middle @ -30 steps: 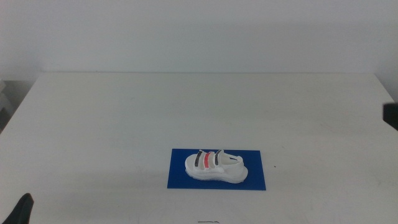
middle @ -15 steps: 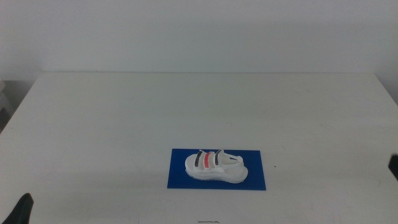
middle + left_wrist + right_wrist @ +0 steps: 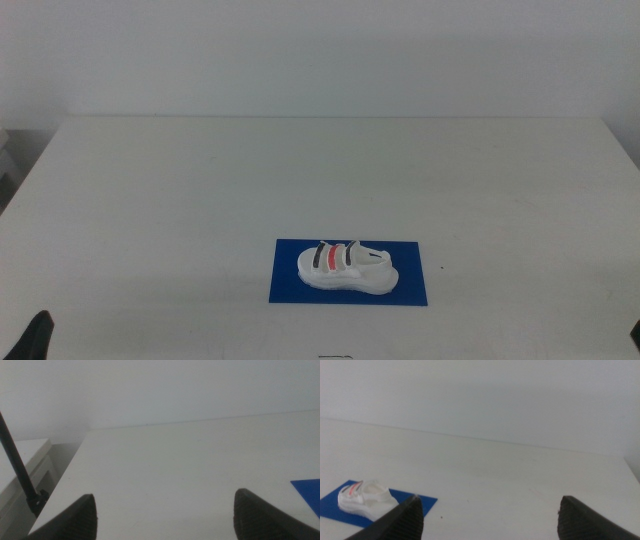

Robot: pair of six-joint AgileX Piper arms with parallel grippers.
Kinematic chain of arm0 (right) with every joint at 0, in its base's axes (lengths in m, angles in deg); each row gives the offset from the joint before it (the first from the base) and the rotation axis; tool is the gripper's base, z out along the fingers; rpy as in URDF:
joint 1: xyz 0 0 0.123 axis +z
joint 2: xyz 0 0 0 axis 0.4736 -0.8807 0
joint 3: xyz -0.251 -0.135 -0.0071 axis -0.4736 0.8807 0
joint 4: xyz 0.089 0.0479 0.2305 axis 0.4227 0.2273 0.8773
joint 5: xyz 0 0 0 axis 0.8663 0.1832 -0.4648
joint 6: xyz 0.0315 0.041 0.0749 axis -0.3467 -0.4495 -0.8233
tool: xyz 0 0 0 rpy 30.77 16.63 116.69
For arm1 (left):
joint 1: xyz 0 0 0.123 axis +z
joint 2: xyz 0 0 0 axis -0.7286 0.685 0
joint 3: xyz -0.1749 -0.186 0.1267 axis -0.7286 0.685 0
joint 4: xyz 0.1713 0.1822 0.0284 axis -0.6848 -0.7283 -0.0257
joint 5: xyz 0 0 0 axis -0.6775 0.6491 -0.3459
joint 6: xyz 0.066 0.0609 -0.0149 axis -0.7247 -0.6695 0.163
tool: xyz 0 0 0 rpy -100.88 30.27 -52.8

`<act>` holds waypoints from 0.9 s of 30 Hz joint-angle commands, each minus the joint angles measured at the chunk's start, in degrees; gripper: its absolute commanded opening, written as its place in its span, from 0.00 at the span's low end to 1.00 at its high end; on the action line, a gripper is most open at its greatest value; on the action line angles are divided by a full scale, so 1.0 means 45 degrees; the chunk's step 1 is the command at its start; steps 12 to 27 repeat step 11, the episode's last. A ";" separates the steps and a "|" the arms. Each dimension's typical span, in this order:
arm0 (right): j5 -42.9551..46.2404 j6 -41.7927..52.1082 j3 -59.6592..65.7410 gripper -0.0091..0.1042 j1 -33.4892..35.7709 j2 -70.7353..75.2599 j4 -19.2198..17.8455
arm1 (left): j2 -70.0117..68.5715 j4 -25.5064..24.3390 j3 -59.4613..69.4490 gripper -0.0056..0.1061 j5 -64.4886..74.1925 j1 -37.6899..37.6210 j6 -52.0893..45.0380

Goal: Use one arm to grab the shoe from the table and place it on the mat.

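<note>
The white shoe with black and red straps lies on its sole on the dark-blue mat, near the front middle of the white table. No gripper touches it. My right gripper is open and empty, high above the table at the front right. Its wrist view shows the shoe on the mat, well away from it. My left gripper is open and empty at the front left. Only its dark tip shows in the middle view.
The table's far edge meets a plain white wall. In the left wrist view a corner of the mat shows, and a thin black rod stands beside the table's left edge.
The right arm has dropped down the right edge of the middle view to the bottom corner. The shoe, mat and left gripper have not moved.
</note>
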 commanded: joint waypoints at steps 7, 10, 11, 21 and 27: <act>0.0960 0.0069 0.0205 0.75 -0.0082 0.0564 -0.0185 | -0.0238 0.0109 -0.0043 0.89 -0.1047 -0.0059 0.0188; 0.0960 0.0069 0.0216 0.75 -0.0082 0.0564 -0.0185 | -0.0238 0.0109 -0.0043 0.89 -0.1046 -0.0059 0.0188; 0.0960 0.0069 0.0216 0.75 -0.0082 0.0564 -0.0185 | -0.0238 0.0109 -0.0043 0.89 -0.1046 -0.0059 0.0188; 0.0960 0.0069 0.0216 0.75 -0.0082 0.0564 -0.0185 | -0.0238 0.0109 -0.0043 0.89 -0.1046 -0.0059 0.0188; 0.0960 0.0069 0.0216 0.75 -0.0082 0.0564 -0.0185 | -0.0238 0.0109 -0.0043 0.89 -0.1046 -0.0059 0.0188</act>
